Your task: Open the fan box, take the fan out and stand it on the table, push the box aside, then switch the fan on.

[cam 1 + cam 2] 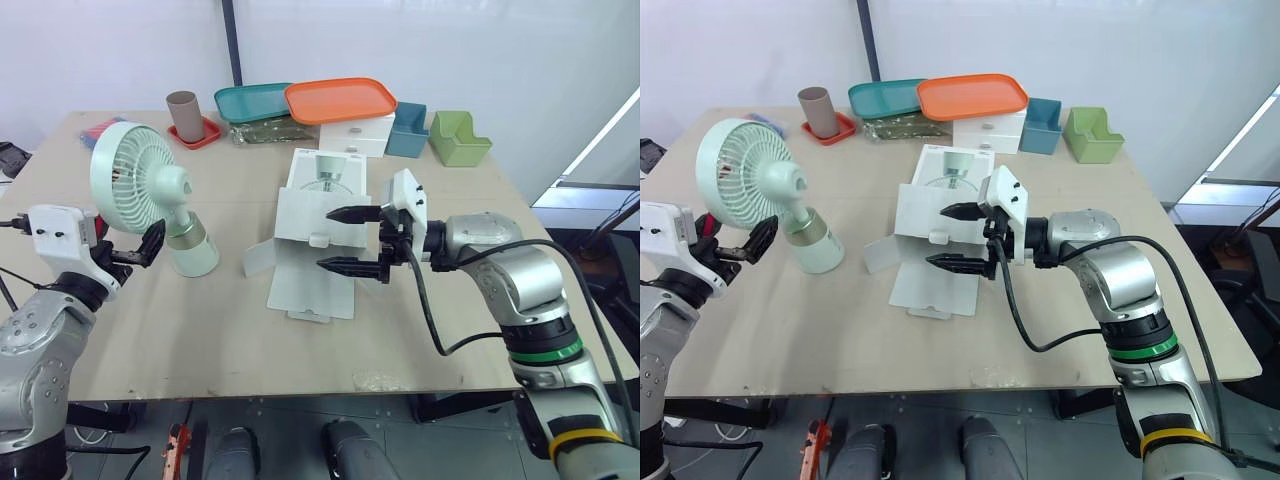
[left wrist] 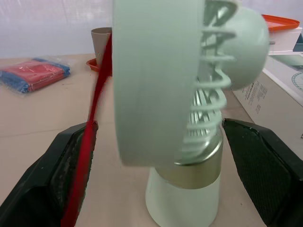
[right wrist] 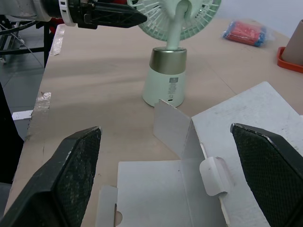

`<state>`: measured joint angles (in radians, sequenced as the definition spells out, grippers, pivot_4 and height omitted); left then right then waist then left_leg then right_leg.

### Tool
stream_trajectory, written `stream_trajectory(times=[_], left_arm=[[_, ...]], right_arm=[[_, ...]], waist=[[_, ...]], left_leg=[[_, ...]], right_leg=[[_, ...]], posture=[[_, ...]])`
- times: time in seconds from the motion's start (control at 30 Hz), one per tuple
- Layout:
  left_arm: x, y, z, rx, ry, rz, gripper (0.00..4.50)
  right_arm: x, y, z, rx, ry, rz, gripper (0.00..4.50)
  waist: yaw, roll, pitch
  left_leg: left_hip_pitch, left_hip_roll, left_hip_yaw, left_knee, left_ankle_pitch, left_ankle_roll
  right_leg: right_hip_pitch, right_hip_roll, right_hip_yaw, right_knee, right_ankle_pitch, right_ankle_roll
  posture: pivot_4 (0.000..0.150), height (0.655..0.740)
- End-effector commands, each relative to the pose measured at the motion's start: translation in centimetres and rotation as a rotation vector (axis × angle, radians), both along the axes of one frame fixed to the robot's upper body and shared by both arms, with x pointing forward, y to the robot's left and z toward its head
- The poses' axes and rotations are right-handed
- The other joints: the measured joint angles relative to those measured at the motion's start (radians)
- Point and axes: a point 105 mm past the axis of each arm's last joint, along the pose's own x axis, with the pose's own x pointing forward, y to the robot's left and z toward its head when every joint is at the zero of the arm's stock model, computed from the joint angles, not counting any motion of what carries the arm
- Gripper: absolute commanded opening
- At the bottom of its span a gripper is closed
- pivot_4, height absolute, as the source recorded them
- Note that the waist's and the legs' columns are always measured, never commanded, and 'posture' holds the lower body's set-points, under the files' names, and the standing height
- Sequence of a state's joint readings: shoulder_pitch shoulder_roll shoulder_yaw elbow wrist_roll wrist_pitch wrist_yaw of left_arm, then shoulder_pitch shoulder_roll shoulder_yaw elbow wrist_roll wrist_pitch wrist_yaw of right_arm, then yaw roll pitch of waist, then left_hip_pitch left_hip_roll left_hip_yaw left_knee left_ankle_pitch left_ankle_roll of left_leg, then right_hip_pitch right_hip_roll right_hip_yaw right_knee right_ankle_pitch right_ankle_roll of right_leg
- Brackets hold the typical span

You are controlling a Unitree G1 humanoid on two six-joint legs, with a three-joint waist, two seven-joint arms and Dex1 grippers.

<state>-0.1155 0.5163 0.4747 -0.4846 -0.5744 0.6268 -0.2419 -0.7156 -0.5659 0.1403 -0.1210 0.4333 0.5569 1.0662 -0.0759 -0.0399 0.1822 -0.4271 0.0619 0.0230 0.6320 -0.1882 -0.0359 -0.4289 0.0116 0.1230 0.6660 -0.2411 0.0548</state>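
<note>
The fan [image 1: 150,195] stands upright on the table [image 1: 450,300], at 9 o'clock of the opened fan box [image 1: 315,235]. The left gripper [image 1: 143,248], fingers spread and empty, sits at 8 o'clock of the fan's base; the right gripper [image 1: 326,238], likewise spread and empty, hovers over the box flaps from 3 o'clock. The fan looks light, rigid and top-heavy, with a delicate grille, so it is best held at the gold collar [image 1: 185,236]. The cardboard box should slide easily if pushed at its body, not its floppy flaps.
</note>
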Motion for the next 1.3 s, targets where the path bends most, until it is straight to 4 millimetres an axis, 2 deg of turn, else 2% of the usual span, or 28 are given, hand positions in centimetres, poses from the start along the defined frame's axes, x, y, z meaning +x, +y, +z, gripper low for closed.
stream_trajectory(times=[0.03,0.23,0.4,0.5,0.53,0.63,0.77,0.9,1.0,1.07,1.17,1.2,1.3], left_arm=[[-1.4,0.3,2.2,0.026,-0.100,0.014,4.47],[-3.8,1.8,3.3,0.027,-0.157,0.071,4.47],[-4.9,1.6,5.8,0.031,-0.249,0.044,4.47],[-5.4,-0.4,8.1,0.034,-0.319,-0.096,4.47],[-5.7,-1.9,8.6,0.038,-0.318,-0.192,4.47],[-6.5,-5.1,8.6,0.051,-0.267,-0.406,4.47],[-7.1,-7.9,7.6,0.079,-0.168,-0.599,4.47],[-6.4,-9.4,5.5,0.118,-0.063,-0.715,4.47],[-5.3,-9.9,3.0,0.147,-0.002,-0.746,4.47],[-4.9,-10.1,2.0,0.163,0.013,-0.751,4.47],[-4.0,-10.0,0.6,0.066,0.052,-0.733,4.47],[-3.8,-10.1,0.1,0.038,0.059,-0.732,4.47],[-4.3,-10.5,-2.9,0.027,0.131,-0.792,4.47]], right_arm=[[0.0,-0.2,1.5,0.016,-0.057,0.003,4.50],[0.1,-0.2,1.6,0.018,-0.056,0.010,4.50],[0.2,0.1,1.5,0.023,-0.054,0.019,4.50],[0.3,0.4,1.5,0.025,-0.053,0.034,4.50],[0.4,0.5,1.5,0.024,-0.052,0.034,4.50],[0.6,0.4,1.5,0.025,-0.053,0.034,4.50],[0.6,0.1,1.8,0.030,-0.064,0.017,4.50],[0.6,-0.3,2.3,0.038,-0.076,-0.014,4.50],[0.5,-1.1,3.0,0.052,-0.096,-0.080,4.50],[0.5,-1.4,3.2,0.056,-0.100,-0.110,4.50],[0.2,-2.2,3.3,0.044,-0.105,-0.163,4.50],[0.1,-2.5,3.3,0.039,-0.105,-0.183,4.50],[-0.6,-4.0,2.4,0.006,-0.060,-0.300,4.50]], waist=[[0.000,0.000,0.000],[-0.003,0.000,0.000],[0.001,-0.001,0.000],[0.000,-0.002,0.000],[0.000,-0.003,0.000],[-0.001,-0.003,0.000],[-0.001,-0.003,0.001],[-0.001,-0.003,0.001],[-0.001,-0.002,0.001],[0.000,-0.002,0.001],[0.000,-0.002,0.001],[0.000,-0.002,0.001],[0.001,-0.002,0.001]], left_leg=[[0.000,0.000,0.000,0.000,0.000,0.000],[0.000,0.000,0.000,0.000,0.000,0.000],[0.000,0.000,0.000,0.000,0.000,0.000],[0.000,0.000,0.000,0.002,0.000,0.000],[0.000,0.000,0.000,0.002,0.000,0.000],[0.000,0.000,0.000,0.002,0.000,0.000],[0.000,0.000,0.000,0.002,0.000,0.000],[0.000,0.001,0.000,0.001,0.000,0.000],[0.000,0.000,0.000,0.001,0.000,0.000],[0.000,0.000,0.000,0.001,0.000,0.000],[0.000,0.000,0.000,0.001,0.000,0.000],[0.000,0.000,0.000,0.001,0.000,0.000],[0.000,0.000,0.000,0.000,0.000,0.000]], right_leg=[[0.000,0.000,0.000,0.000,0.000,0.000],[0.000,0.000,0.000,0.000,0.000,0.000],[0.000,0.000,0.000,0.000,0.000,0.000],[0.001,0.000,0.000,0.000,-0.001,-0.002],[0.001,0.000,0.000,0.000,-0.001,-0.003],[0.001,-0.001,0.000,0.000,-0.001,-0.002],[0.001,0.000,0.000,0.000,0.000,0.000],[0.000,0.000,-0.001,0.000,-0.001,-0.002],[0.000,0.000,-0.001,0.000,-0.003,-0.005],[0.000,0.000,-0.001,0.000,-0.003,-0.005],[0.000,0.000,0.000,0.000,-0.003,-0.005],[0.000,0.000,-0.001,0.000,-0.003,-0.005],[0.000,0.000,0.000,0.000,-0.003,-0.004]], posture=[[0.150,0.7400],[0.150,0.7400],[0.150,0.7400],[0.150,0.7400],[0.150,0.7400],[0.150,0.7400],[0.150,0.7400],[0.150,0.7400],[0.150,0.7400],[0.150,0.7400],[0.150,0.7400],[0.150,0.7400],[0.150,0.7400]])
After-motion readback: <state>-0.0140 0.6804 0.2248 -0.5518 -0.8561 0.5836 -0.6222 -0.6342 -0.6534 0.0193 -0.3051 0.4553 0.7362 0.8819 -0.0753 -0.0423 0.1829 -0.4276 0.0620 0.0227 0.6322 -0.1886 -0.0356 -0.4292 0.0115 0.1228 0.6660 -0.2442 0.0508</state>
